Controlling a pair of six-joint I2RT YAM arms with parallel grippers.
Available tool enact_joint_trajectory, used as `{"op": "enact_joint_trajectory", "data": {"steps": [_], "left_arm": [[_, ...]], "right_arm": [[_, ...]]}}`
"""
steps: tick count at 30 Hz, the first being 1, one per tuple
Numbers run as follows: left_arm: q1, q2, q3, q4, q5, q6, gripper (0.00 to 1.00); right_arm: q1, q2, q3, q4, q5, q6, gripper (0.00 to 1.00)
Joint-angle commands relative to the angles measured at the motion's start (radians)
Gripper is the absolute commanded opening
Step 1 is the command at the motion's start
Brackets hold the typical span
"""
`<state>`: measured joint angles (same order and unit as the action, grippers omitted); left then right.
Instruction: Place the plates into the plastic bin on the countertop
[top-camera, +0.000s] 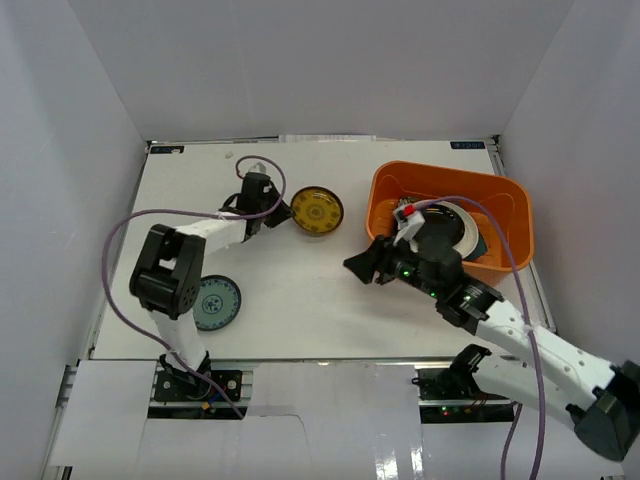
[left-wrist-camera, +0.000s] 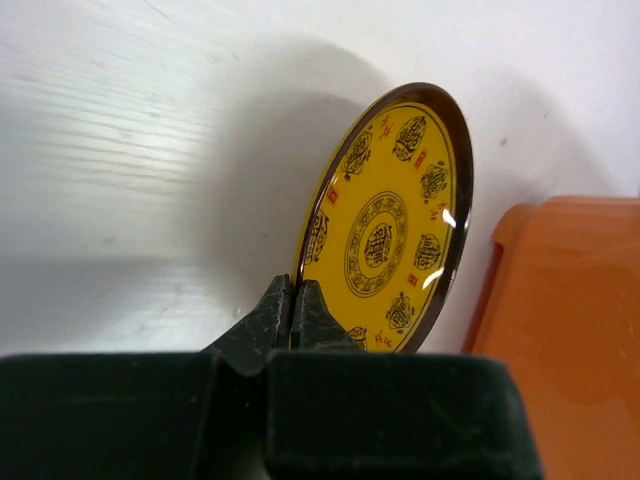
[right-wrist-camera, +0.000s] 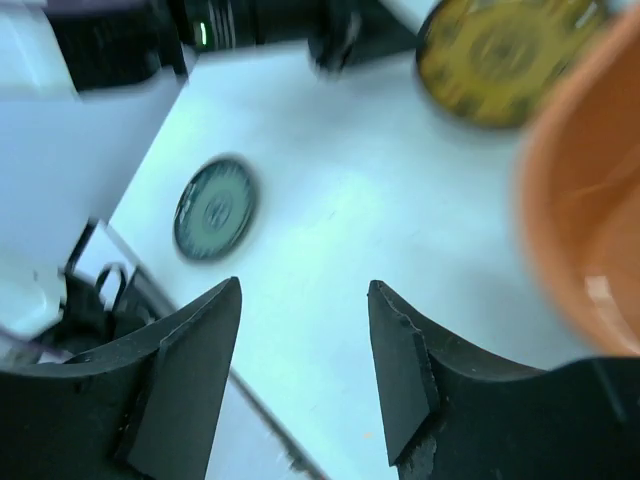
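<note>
My left gripper (top-camera: 283, 212) (left-wrist-camera: 297, 290) is shut on the rim of the yellow-patterned plate (top-camera: 317, 210) (left-wrist-camera: 385, 225), which is held just above the back middle of the countertop (top-camera: 300, 290), left of the orange plastic bin (top-camera: 440, 170) (left-wrist-camera: 565, 300). A teal-patterned plate (top-camera: 213, 302) (right-wrist-camera: 215, 207) lies flat at the front left. Stacked plates (top-camera: 455, 225) sit inside the bin, partly hidden by my right arm. My right gripper (top-camera: 358, 265) (right-wrist-camera: 305, 290) hovers open and empty over the countertop, just left of the bin (right-wrist-camera: 590, 220). The yellow plate (right-wrist-camera: 500, 50) also shows blurred in the right wrist view.
White walls enclose the countertop on three sides. The left arm's purple cable (top-camera: 120, 235) loops over the left side. The bin stands close to the right edge.
</note>
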<state>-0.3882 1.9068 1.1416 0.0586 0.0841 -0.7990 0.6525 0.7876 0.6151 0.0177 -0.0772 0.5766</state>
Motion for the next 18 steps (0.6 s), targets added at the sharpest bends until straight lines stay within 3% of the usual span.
{"op": "enact_joint_trajectory", "data": {"steps": [1, 5, 8, 12, 18], "left_arm": [[0.058, -0.307, -0.067, 0.015, -0.032, 0.011, 0.0], [0.118, -0.539, -0.106, -0.048, -0.066, -0.006, 0.0], [0.132, -0.697, -0.102, -0.107, -0.122, 0.001, 0.0], [0.141, -0.837, -0.071, -0.169, -0.145, 0.04, 0.0], [0.14, -0.978, -0.074, -0.223, -0.049, 0.073, 0.0]], "right_arm": [[0.22, 0.149, 0.003, 0.117, 0.163, 0.037, 0.59], [0.45, 0.362, 0.058, 0.285, 0.224, 0.063, 0.6], [0.512, 0.554, 0.103, 0.396, 0.214, 0.118, 0.65], [0.524, 0.86, 0.213, 0.523, 0.137, 0.198, 0.7], [0.527, 1.236, 0.563, 0.473, 0.027, 0.268, 0.72]]}}
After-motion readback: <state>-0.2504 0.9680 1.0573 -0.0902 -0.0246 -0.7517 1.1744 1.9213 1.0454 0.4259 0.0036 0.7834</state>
